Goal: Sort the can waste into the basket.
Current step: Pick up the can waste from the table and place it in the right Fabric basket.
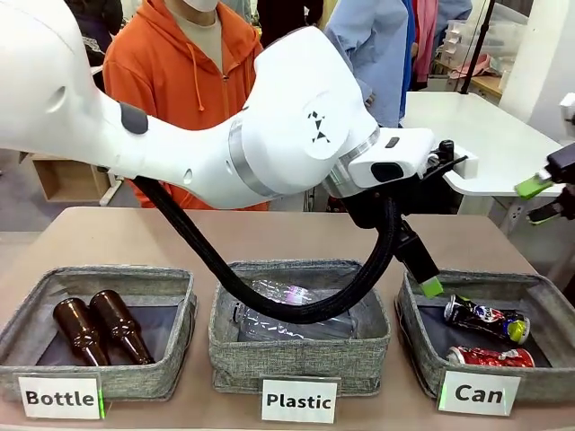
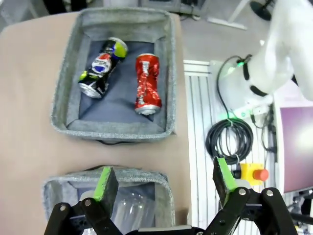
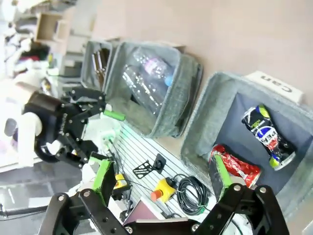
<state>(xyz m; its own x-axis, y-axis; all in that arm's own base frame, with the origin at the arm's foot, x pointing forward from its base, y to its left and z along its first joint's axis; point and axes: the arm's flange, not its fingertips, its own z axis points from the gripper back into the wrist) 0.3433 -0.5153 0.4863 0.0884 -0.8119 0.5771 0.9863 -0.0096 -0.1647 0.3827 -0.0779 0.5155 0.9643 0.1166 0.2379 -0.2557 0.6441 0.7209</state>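
1. Brown tabletop (image 1: pixel 269 238) runs across the front view, with a person in an orange hoodie (image 1: pixel 184 54) standing at its far side and taking no visible part.

2. Left arm (image 1: pixel 225 135) reaches across the middle from the picture's left, its black cable looping low over the middle bin. Its left gripper (image 2: pixel 164 183) hangs above the gap between the middle and right bins, fingers spread wide with nothing between the green pads; judged, it is placed there as after a release.

3. Three grey fabric bins stand in a row along the near edge, each with a white label facing the robot so contents are sorted by type: "Bottle" bin (image 1: pixel 171 310) holds two brown glass bottles (image 1: pixel 99 328), "Plastic" bin (image 1: pixel 359 346) holds clear plastic bottles (image 1: pixel 296 314).

4. Basket (image 1: pixel 409 314) labelled "Can" sits at the robot's right end of the row.

5. Right gripper (image 3: pixel 161 176) is held high off the table's right side, fingers parted and empty, seemingly parked clear of the left arm's reach.

6. Can waste: the dark printed can (image 2: pixel 101 68) and the red can (image 2: pixel 147 83) both lie flat on the basket floor, side by side and apart. Judged, sorting appears complete.
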